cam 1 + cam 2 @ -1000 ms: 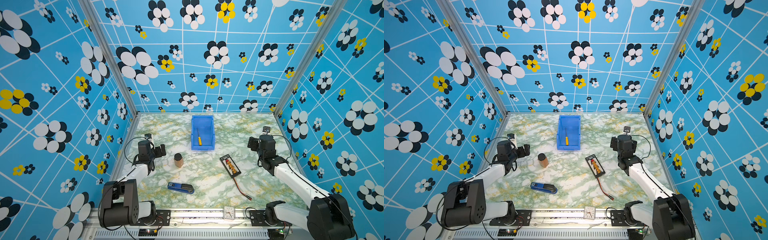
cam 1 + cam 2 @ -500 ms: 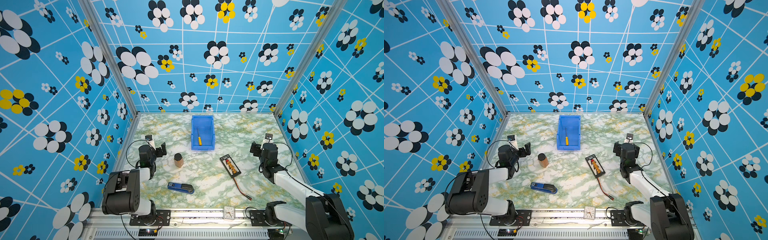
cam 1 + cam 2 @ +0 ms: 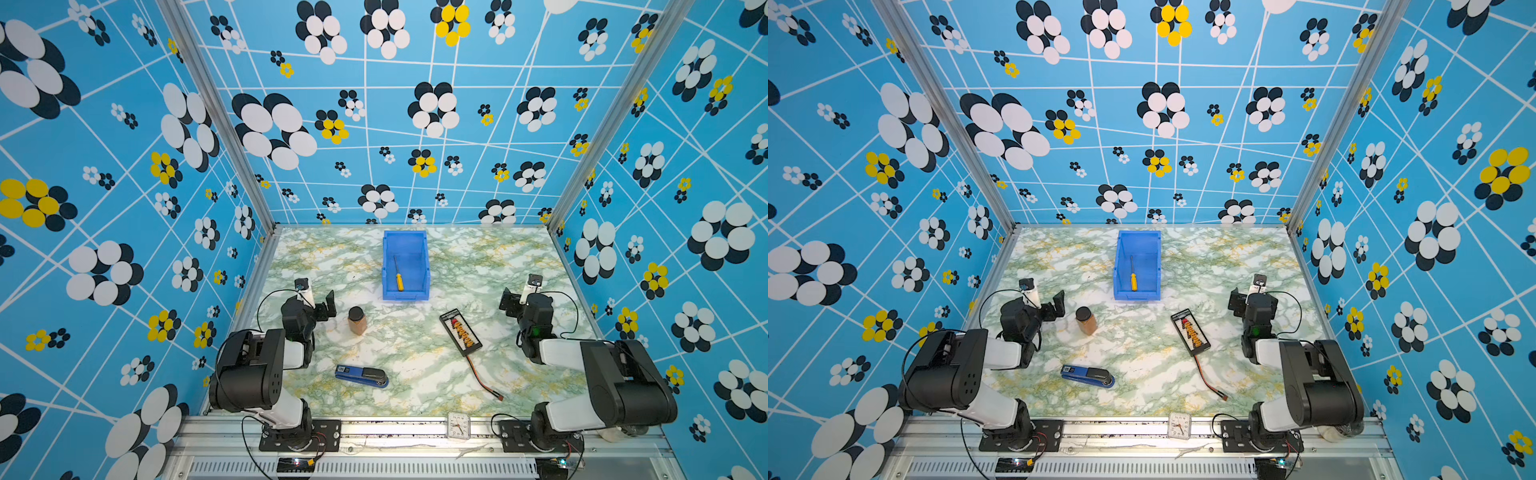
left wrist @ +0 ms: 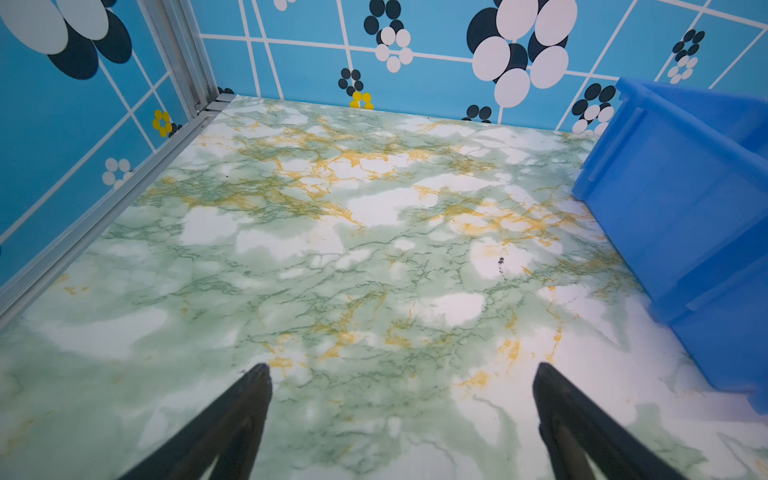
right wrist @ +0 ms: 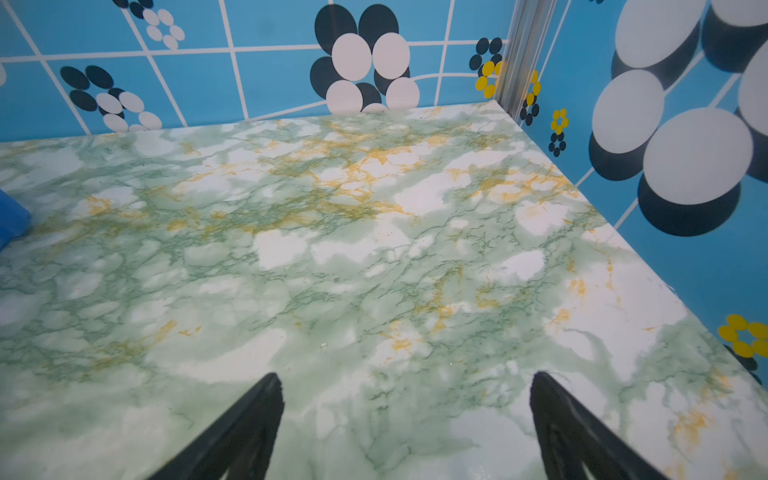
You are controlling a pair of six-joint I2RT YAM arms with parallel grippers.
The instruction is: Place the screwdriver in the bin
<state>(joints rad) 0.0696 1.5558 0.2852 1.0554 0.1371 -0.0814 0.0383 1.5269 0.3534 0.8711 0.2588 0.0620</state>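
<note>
Nearest us, we see a stapler (image 3: 361, 376) lying well in front of the bin (image 3: 405, 296), toward its left. Closer to the bin, a brown jar (image 3: 356, 321) stands front-left of it and a flat black device (image 3: 460, 332) lies front-right. Our left gripper (image 4: 401, 370) and right gripper (image 5: 405, 378) hang either side of the bin's front, both spread wide and empty. The screwdriver (image 3: 398, 277) lies inside the bin.
</note>
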